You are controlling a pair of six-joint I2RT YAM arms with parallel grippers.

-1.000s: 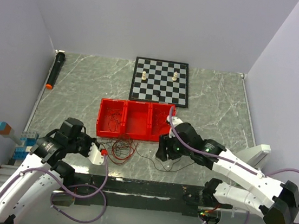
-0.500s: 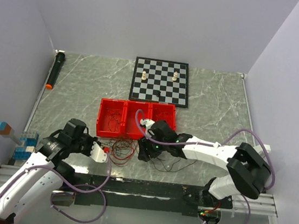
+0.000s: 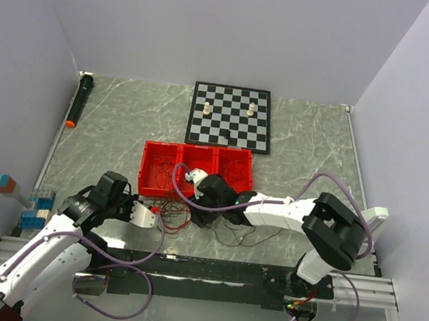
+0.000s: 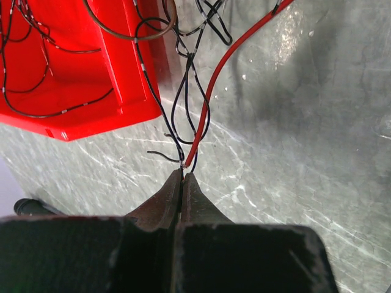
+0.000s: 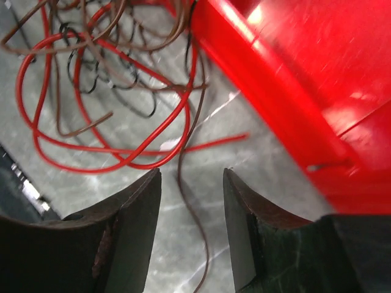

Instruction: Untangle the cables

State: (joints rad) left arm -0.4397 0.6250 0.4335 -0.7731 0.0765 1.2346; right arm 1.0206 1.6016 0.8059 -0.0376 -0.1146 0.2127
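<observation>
The cables (image 3: 175, 214) are a small tangle of thin red and dark wires on the marble, just in front of the red bin (image 3: 155, 170). My left gripper (image 3: 147, 215) sits at the tangle's left edge. In the left wrist view it (image 4: 182, 173) is shut, pinching a black wire, with the end of a red wire (image 4: 214, 85) just beyond its tips. My right gripper (image 3: 197, 215) is low at the tangle's right edge. In the right wrist view it (image 5: 191, 175) is open, with a brown wire (image 5: 186, 183) running between its jaws and red loops (image 5: 122, 162) just ahead.
The red bin (image 5: 293, 85) has three compartments, and thin dark wires lie in its left one (image 4: 55, 79). A chessboard (image 3: 229, 116) with a few pieces lies behind it. A black torch (image 3: 79, 99) lies by the left wall. Blue blocks (image 3: 33, 209) stand at the near left.
My right arm has swung left along the bin's front and lowered its gripper to the tangle's right edge. My left gripper has moved down slightly, staying shut.
</observation>
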